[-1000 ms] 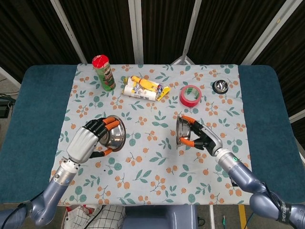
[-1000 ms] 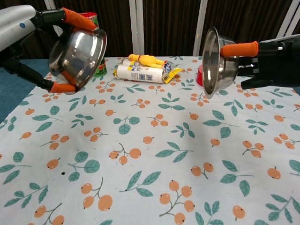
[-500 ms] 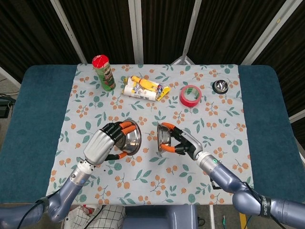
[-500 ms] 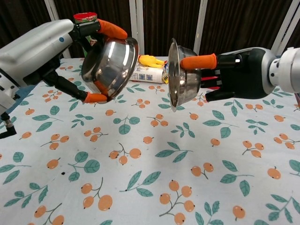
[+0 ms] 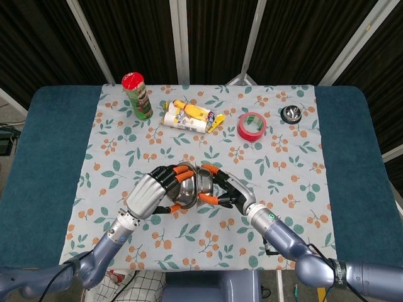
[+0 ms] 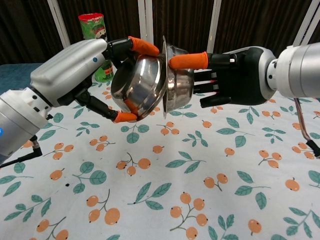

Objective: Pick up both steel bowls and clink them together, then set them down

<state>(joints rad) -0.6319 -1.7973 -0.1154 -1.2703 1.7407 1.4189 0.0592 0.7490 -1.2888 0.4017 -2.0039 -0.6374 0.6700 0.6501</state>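
Note:
Two steel bowls meet in mid-air above the middle of the flowered cloth, their rims touching. My left hand [image 6: 85,65] [image 5: 148,195] grips the left bowl [image 6: 140,85] [image 5: 184,190] with orange fingertips on its rim. My right hand [image 6: 235,75] [image 5: 228,190] holds the right bowl [image 6: 177,87] [image 5: 205,184] on edge, a finger lying over its top. Both bowls are tilted towards each other, well clear of the table.
At the back of the cloth stand a green can with a red lid [image 5: 137,95], a lying package with a yellow toy [image 5: 189,116], a red tape roll [image 5: 251,126] and a small dark dish [image 5: 290,114]. Blue table surface [image 5: 44,157] flanks the cloth.
Both hands moved inward from the sides, carrying the bowls together. The gap seen half a second ago has closed and the rims now touch.

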